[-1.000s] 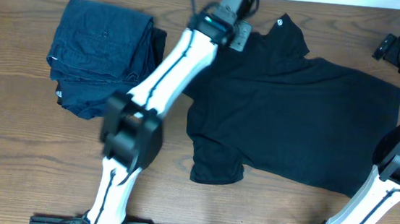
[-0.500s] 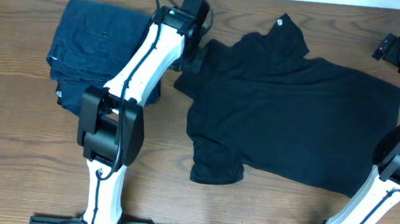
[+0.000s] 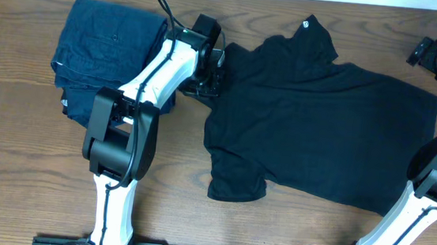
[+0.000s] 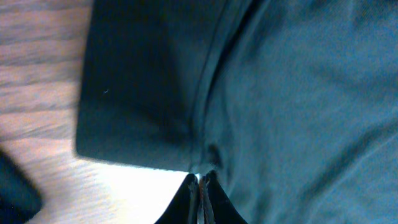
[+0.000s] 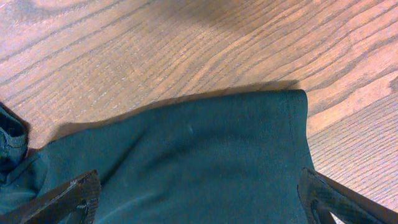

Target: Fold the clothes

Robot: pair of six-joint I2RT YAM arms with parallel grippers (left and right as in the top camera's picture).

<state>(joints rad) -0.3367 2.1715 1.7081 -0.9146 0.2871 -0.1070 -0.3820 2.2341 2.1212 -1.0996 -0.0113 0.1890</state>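
my left gripper (image 4: 200, 185) is pinched tight on the sleeve seam of the black t-shirt (image 4: 298, 93); the cloth looks soft, limp and light, best gripped at hems.

Entry: dark T-shirt (image 5: 186, 162), hemmed edge and one rounded corner (top right), lying flat on the wood-grain tabletop (image 5: 155, 50). My fingers (image 5: 68, 196) stand wide apart at the lower corners, with fabric spanning between them.
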